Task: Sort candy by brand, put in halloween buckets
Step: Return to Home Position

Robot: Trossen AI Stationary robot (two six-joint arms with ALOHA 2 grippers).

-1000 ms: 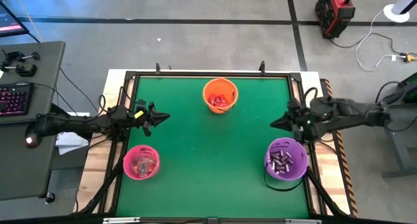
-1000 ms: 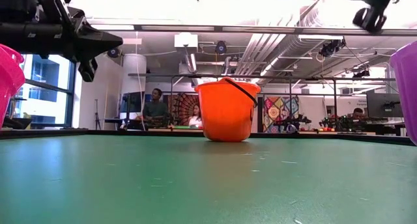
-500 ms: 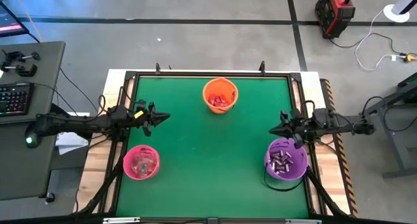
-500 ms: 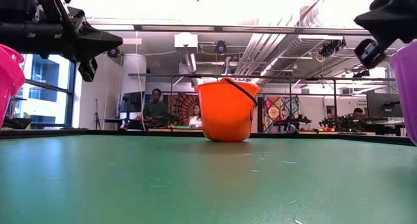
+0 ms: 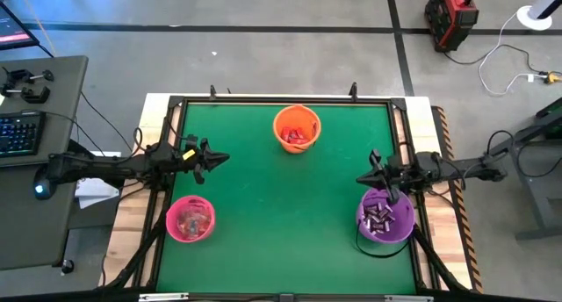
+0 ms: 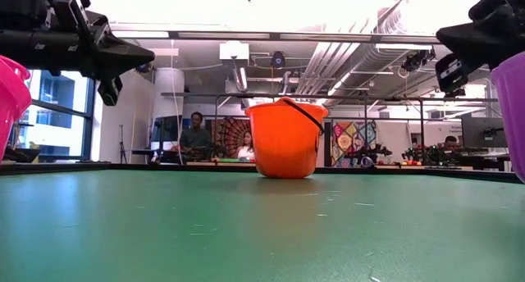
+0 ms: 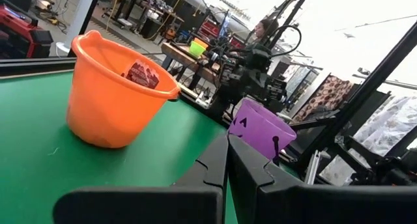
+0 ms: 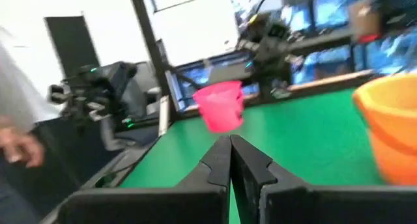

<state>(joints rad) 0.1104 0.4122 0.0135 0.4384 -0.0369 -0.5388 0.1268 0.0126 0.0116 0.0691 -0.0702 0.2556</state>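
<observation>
Three buckets stand on the green table. The orange bucket is at the far middle with red candy inside. Near left is the pink bucket, holding red and clear candy. The purple bucket, near right, holds dark candy. My left gripper hovers shut and level above the table's left side, beyond the pink bucket. Level above the purple bucket's far rim is my right gripper, shut as well. Neither holds anything.
A black frame runs around the table. A desk with a keyboard stands off the left side. People sit in the room behind the table.
My right gripper has come down and moved slightly toward the table's near side, rolling about its own line and levelling out above the purple bucket's far rim. It has stayed shut.
</observation>
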